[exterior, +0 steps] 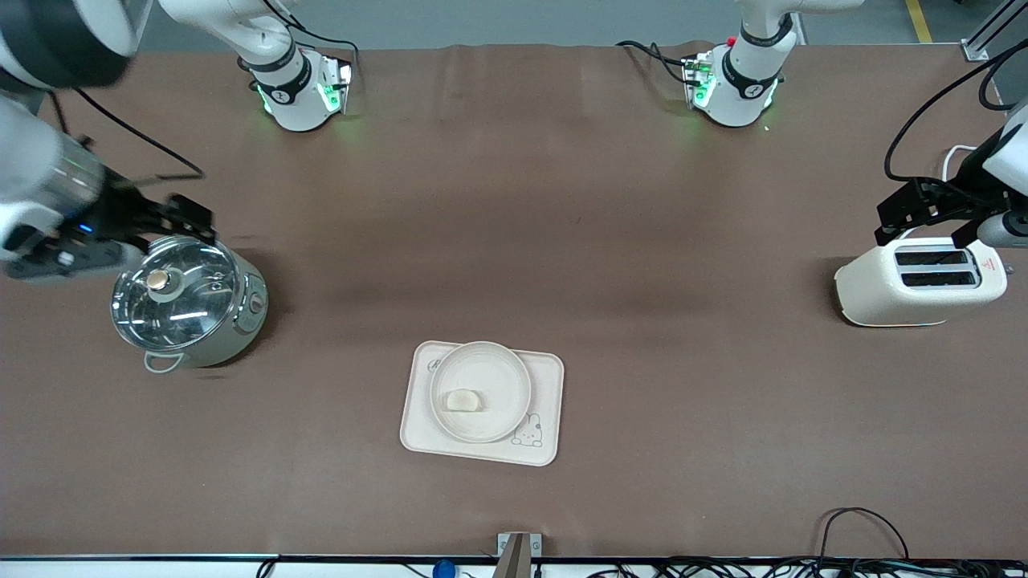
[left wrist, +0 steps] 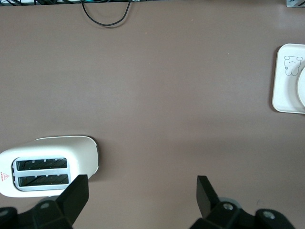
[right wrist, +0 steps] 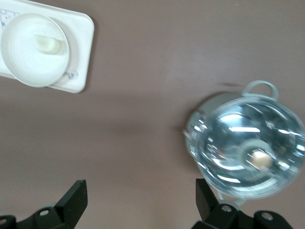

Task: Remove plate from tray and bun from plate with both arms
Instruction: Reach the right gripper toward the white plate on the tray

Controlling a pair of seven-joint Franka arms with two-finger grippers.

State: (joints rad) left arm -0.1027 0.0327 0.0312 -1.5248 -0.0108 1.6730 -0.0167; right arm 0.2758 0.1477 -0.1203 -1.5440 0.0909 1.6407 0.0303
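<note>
The round cream plate (exterior: 494, 369) sits on the rectangular cream tray (exterior: 546, 377) near the middle of the table, toward the front camera. The small pale bun (exterior: 463, 399) lies in the plate. The right wrist view shows the plate (right wrist: 21, 57), the bun (right wrist: 47, 44) and the tray (right wrist: 81, 76) too. My right gripper (exterior: 189, 221) is open and empty, up over the lidded pot; it also shows in the right wrist view (right wrist: 141, 195). My left gripper (exterior: 922, 231) is open and empty, up over the toaster; it also shows in the left wrist view (left wrist: 141, 195).
A pot with a glass lid (exterior: 186, 303) stands toward the right arm's end of the table and shows in the right wrist view (right wrist: 248, 148). A white toaster (exterior: 919, 282) stands toward the left arm's end and shows in the left wrist view (left wrist: 47, 164). Cables (exterior: 863, 522) lie along the front edge.
</note>
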